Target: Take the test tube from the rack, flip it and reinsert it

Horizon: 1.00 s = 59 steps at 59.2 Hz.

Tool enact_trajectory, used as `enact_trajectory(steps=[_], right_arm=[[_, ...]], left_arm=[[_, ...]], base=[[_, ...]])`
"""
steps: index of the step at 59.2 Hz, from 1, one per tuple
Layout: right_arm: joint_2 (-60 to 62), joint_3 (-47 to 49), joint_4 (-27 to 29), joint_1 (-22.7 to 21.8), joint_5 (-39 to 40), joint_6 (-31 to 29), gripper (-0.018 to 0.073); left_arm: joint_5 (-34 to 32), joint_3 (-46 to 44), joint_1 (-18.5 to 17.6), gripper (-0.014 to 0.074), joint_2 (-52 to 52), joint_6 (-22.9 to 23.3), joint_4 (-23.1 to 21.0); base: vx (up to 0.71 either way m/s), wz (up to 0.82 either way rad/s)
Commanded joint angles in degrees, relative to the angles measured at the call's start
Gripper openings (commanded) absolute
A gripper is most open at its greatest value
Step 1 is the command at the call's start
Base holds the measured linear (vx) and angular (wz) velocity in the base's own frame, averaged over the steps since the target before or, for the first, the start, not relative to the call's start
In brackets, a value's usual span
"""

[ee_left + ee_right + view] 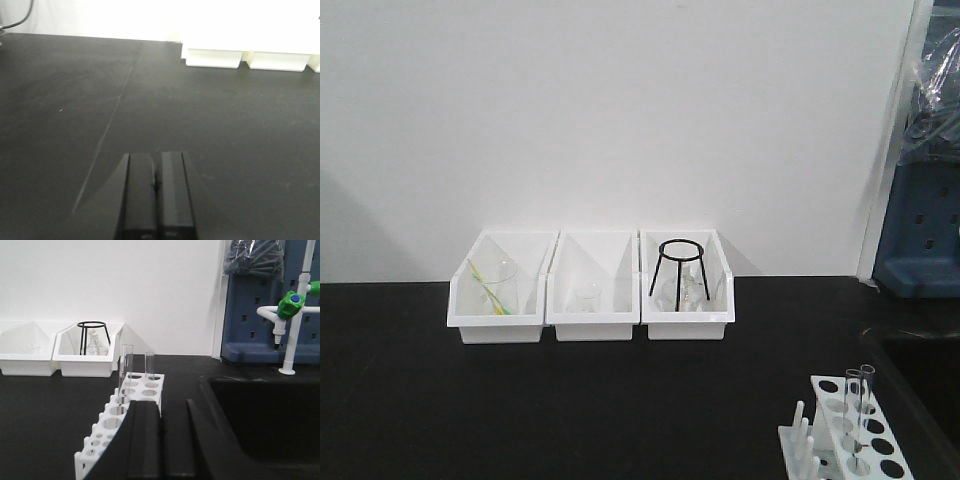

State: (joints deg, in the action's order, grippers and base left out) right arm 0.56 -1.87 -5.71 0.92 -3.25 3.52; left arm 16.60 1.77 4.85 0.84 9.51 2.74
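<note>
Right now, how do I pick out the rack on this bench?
On the black bench, look to the near right corner beside the sink. The rack there is a low white plate with two rows of round holes, holding two clear tubes. The three white bins by the wall have no holes.

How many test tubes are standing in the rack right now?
2. Both stand upright in the rack: one test tube at its far end, the other a little nearer the right wrist camera. None seems hidden.
</note>
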Motion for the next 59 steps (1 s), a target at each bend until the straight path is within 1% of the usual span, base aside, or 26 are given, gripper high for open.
enact_trajectory(steps=[1,26,33,38,42,47,53,59], right_arm=[[0.38,0.05,-0.05,-0.37,4.65,-0.57,-0.0008],[0.38,0.05,-0.05,-0.37,4.9,-0.57,-0.0008],[0.38,0.12,-0.05,-0.37,7.15,-0.62,-0.0008],[0.38,0.89,1.46,-0.37,13.54,0.26,-0.0008],[0.38,3.72,4.39,-0.37,17.31,2.46,-0.0008],[-1.42,10.48,6.91,-0.37,16.9,2.01,-0.0008],[-10.02,19.8,7.05,-0.37,17.87,0.68,-0.0008],[-20.53,26.24,7.05,-0.37,19.83,0.53,-0.0008]], left_arm=[[-5.02,0.05,-0.28,-0.0006,0.69,0.01,-0.21],[-5.02,0.05,-0.28,-0.0006,0.69,0.01,-0.21],[-5.02,0.05,-0.28,-0.0006,0.69,0.01,-0.21],[-5.02,0.05,-0.28,-0.0006,0.69,0.01,-0.21],[-5.02,0.05,-0.28,-0.0006,0.69,0.01,-0.21],[-5.02,0.05,-0.28,-0.0006,0.69,0.01,-0.21],[-5.02,0.05,-0.28,-0.0006,0.69,0.01,-0.21],[-5.02,0.05,-0.28,-0.0006,0.69,0.01,-0.21]], base=[[0.16,-0.11],[0.08,-0.05],[0.02,-0.02],[0.0,-0.01],[0.0,0.0],[0.0,0.0],[0.0,0.01],[0.0,0.0]])
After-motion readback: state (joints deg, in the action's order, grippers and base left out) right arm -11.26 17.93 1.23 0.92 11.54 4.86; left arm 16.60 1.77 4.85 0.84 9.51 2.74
